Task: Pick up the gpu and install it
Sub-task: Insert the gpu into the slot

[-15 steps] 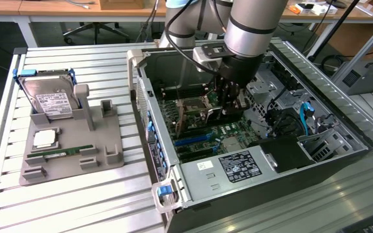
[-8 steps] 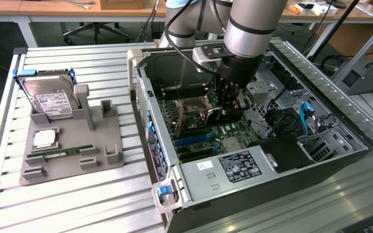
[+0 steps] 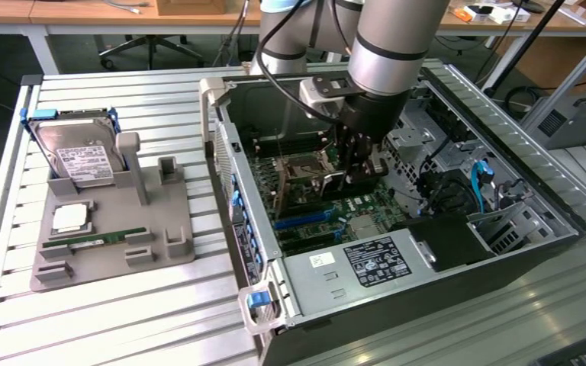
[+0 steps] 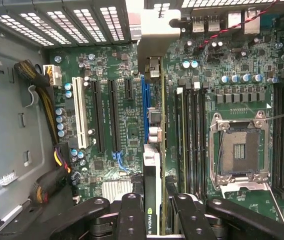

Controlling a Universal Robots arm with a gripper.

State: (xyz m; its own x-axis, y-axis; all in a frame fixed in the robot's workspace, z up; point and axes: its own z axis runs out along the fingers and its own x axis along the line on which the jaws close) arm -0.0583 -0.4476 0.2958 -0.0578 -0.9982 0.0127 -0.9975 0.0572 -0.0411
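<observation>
Inside the open computer case on the desk, the gpu is held on edge above the motherboard, along the line of the long blue slot. For a clean seat, the card's edge is best kept parallel to that slot and pressed evenly; contact cannot be judged. The fingers are closed partway on the gpu, which is clamped between them, one finger on each face.

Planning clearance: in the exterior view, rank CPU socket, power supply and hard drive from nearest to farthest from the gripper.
1. CPU socket, beside the gripper.
2. Power supply, at one end of the case.
3. Hard drive, outside the case, exterior view's left.
</observation>
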